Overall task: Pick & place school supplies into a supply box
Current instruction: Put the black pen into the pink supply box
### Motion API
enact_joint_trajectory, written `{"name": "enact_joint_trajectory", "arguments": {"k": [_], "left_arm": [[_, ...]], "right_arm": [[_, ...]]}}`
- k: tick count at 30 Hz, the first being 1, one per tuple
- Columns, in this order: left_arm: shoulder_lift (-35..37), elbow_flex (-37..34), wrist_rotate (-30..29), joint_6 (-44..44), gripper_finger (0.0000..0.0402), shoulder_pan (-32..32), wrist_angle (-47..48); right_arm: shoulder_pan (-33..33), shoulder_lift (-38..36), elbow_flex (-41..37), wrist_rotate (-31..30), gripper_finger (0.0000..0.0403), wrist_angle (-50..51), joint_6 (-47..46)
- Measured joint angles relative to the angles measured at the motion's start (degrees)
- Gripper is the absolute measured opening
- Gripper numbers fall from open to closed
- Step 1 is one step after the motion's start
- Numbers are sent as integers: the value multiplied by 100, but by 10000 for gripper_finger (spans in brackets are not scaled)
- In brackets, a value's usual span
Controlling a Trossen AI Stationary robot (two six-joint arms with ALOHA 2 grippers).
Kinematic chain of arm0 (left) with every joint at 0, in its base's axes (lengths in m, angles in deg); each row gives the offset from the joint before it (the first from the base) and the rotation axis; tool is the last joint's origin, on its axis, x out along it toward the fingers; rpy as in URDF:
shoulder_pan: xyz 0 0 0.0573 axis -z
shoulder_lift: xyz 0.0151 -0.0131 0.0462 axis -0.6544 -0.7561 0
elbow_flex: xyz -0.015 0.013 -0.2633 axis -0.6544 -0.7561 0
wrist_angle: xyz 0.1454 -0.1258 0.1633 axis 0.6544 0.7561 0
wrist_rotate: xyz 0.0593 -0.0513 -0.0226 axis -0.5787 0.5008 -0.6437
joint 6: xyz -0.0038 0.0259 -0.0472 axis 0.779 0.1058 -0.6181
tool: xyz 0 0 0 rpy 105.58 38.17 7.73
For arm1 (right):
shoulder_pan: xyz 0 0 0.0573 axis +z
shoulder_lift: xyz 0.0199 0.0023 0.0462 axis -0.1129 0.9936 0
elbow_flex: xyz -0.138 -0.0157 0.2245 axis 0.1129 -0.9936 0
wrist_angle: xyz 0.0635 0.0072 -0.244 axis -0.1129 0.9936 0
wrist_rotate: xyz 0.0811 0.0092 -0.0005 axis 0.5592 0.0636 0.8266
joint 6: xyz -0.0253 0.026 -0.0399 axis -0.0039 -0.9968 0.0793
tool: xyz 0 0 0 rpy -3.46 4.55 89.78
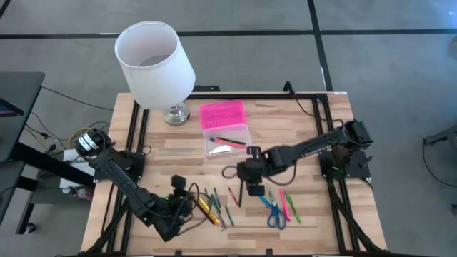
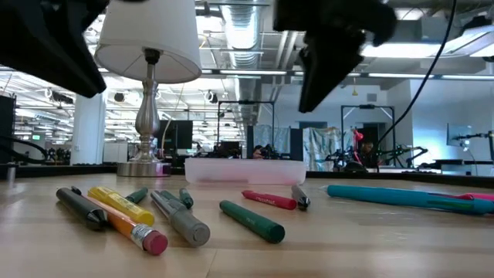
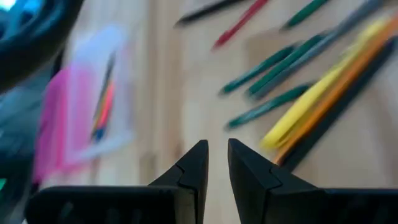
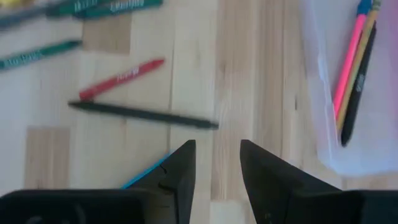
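Clear plastic supply box [image 1: 227,140] (pink ribbed lid) on the wood-plank counter [image 1: 307,228]; right hand [image 4: 216,163] spread, empty; left hand [image 3: 216,163] slightly parted, empty.

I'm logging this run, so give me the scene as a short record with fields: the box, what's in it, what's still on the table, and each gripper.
supply box: clear base with pink lid open, on the table beside the lamp
in the box: a few pens, pink, orange and black
still on the table: red pen, thin black pen, green pens, yellow marker, scissors
right gripper: open, empty, above the table between the box and the loose pens
left gripper: narrow gap, empty, near the yellow marker
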Motion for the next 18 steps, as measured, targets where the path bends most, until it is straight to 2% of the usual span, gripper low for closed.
{"name": "enact_joint_trajectory", "arguments": {"k": [4, 7, 13, 18], "left_arm": [[0, 2, 1012, 961, 56, -177, -945], [0, 2, 1715, 1229, 56, -332, -1175], [-15, 1, 2240, 1607, 56, -531, -1259], [-374, -118, 2679, 2246, 56, -743, -1785]], "right_arm": [[376, 4, 0, -715, 118, 472, -456], [598, 6, 0, -1243, 118, 935, -963], [1010, 6, 0, -1970, 118, 1790, -1945], [1364, -13, -10, -2548, 118, 2161, -2564]]}}
